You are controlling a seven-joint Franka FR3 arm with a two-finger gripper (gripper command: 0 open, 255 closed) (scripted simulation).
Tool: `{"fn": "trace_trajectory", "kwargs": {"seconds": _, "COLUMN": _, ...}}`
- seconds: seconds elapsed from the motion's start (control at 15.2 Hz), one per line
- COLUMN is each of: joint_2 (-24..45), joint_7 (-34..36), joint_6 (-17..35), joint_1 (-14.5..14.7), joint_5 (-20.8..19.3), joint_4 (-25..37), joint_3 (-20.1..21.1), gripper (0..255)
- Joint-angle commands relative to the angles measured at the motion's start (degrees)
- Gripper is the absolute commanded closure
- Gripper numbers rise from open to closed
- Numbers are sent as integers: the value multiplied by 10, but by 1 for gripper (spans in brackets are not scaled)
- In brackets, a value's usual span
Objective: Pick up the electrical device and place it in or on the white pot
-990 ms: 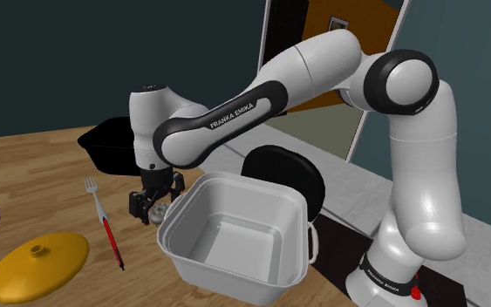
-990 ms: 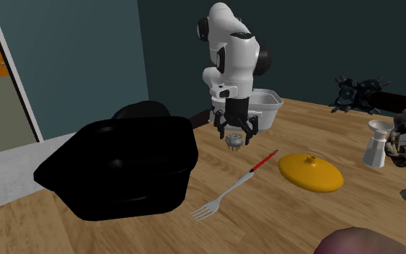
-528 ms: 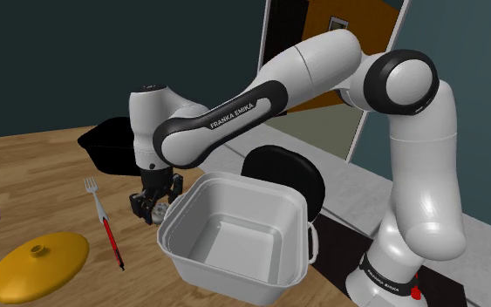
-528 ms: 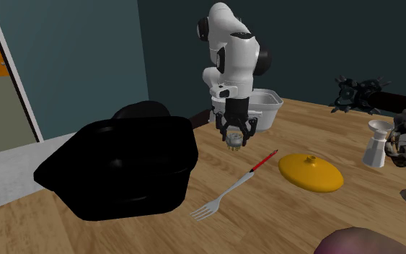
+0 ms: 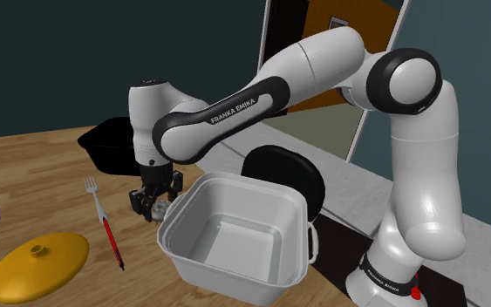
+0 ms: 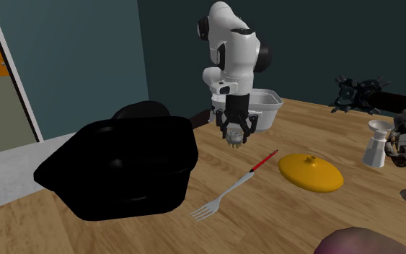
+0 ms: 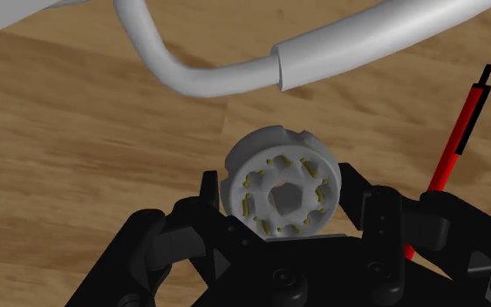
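A white robot arm reaches down over a wooden table [image 5: 43,170]. Its black gripper [image 5: 156,204] hangs just beside the outer wall of the white pot [image 5: 228,263], on the side facing a red-handled fork [image 5: 105,222]. The two fingers are closed on the electrical device [image 7: 278,180], a small pale grey round part with a ring of yellowish contacts on its face, clasping it from either side. From across the table, the device [image 6: 232,136] appears to sit a little above the wood in front of the pot [image 6: 267,108], with the gripper [image 6: 234,138] around it.

The step in hand looks like the carry to the pot. To do it well, the arm should rise until the device clears the pot's rim [image 7: 221,80]. It should hold the squeeze steady on the curved sides, travel across to the pot's open middle, lower partway in, and only then part the fingers. The rim is very close, so moving sideways too early risks clipping it.

Beside the pot, the fingers cover most of the device, and whether it has fully left the table is hard to judge. The arm hides part of the pot from across the table. The device's far end, facing away from the hand, cannot be seen.
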Motion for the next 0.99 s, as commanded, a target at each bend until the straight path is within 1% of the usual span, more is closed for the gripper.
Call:
{"fn": "trace_trajectory", "kwargs": {"seconds": 0.0, "joint_2": -6, "joint_7": -2, "joint_6": -13, "joint_1": -1, "joint_5": 3, "joint_4": 8, "joint_3": 1, "gripper": 255}}
{"fn": "trace_trajectory", "kwargs": {"seconds": 0.92, "joint_2": -38, "joint_7": -14, "joint_6": -108, "joint_1": -4, "joint_5": 21, "joint_4": 73, "joint_3": 9, "gripper": 255}}
